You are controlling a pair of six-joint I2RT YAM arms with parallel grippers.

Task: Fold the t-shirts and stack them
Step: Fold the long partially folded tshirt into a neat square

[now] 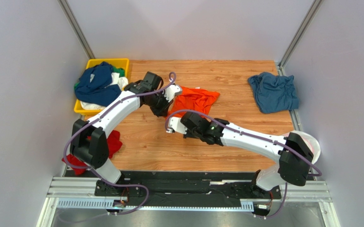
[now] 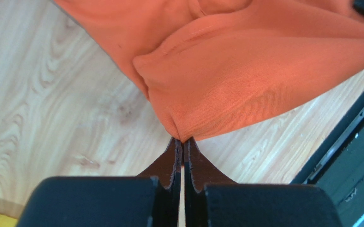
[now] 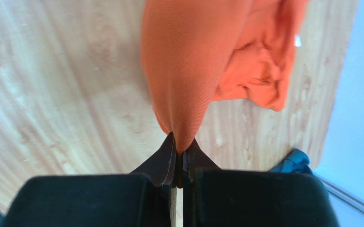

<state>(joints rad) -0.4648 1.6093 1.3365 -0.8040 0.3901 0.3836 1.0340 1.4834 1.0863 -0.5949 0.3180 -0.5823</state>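
Observation:
The bright orange t-shirt (image 1: 195, 100) lies bunched on the wooden table (image 1: 230, 153) at centre back. My left gripper (image 1: 165, 100) is shut on its left edge; in the left wrist view the cloth (image 2: 245, 71) is pinched at the fingertips of the gripper (image 2: 183, 140). My right gripper (image 1: 175, 124) is shut on another part of the same shirt; in the right wrist view the orange cloth (image 3: 188, 71) hangs stretched from the closed gripper (image 3: 180, 144). A steel-blue t-shirt (image 1: 274, 92) lies crumpled at the back right.
A yellow tray (image 1: 122, 63) at the back left holds navy (image 1: 96, 85), white and green shirts. A red shirt (image 1: 114, 143) hangs by the left arm's base. A round white-and-pink disc (image 1: 312, 142) sits behind the right arm's base. Grey walls enclose the table.

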